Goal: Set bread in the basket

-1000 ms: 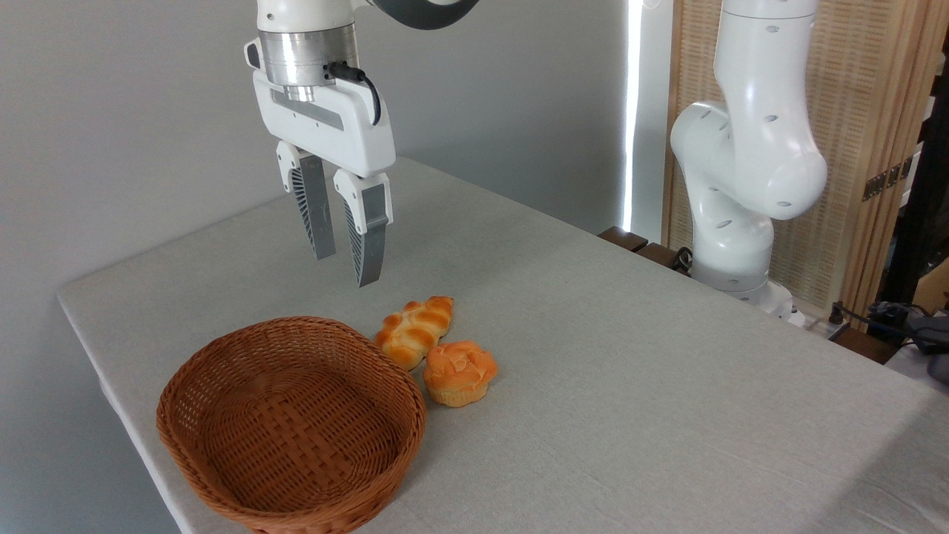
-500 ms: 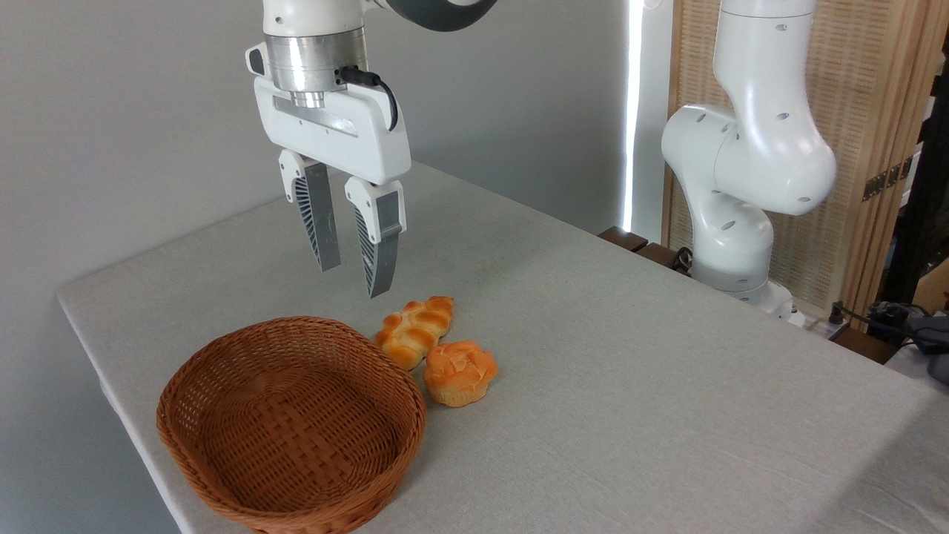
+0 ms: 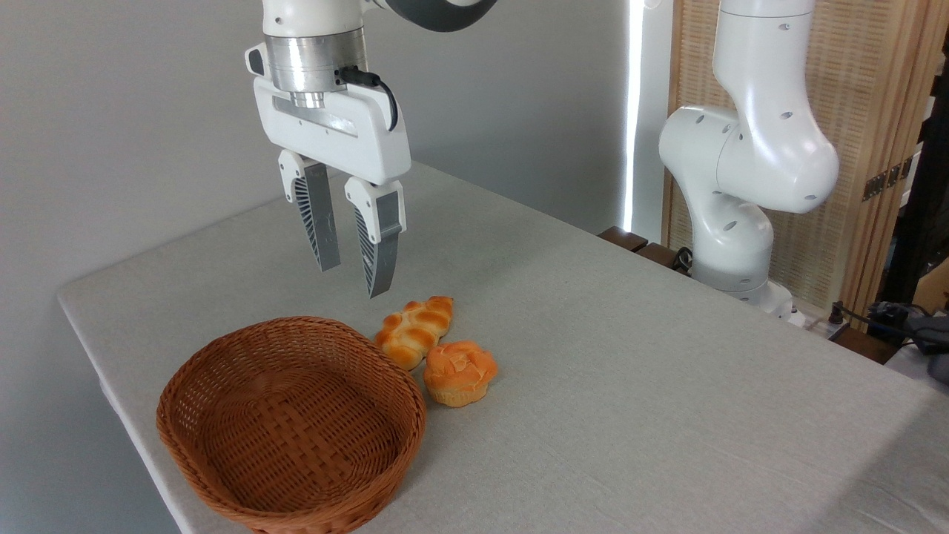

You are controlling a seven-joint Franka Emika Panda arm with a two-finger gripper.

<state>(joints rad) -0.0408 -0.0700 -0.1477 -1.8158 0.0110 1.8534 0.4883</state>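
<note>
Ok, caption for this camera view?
Open gripper hangs above bun and braided loaf beside empty basket.

The oval reddish-brown woven wicker basket (image 3: 291, 423) reaches the bottom edge of the frame, but its near rim is in sight. The white robot arm (image 3: 749, 148) leaves the frame at the top, both above the silver wrist collar at upper left and above the tall link at upper right. The grey cloth-covered table (image 3: 630, 356) runs out at the lower right and bottom edges. The elongated braided golden loaf (image 3: 414, 329) has its lower end at the basket's rim, left of the small round golden-orange bun (image 3: 460, 373). The dark objects (image 3: 908, 326) at the right edge are cropped and too indistinct to identify.
</note>
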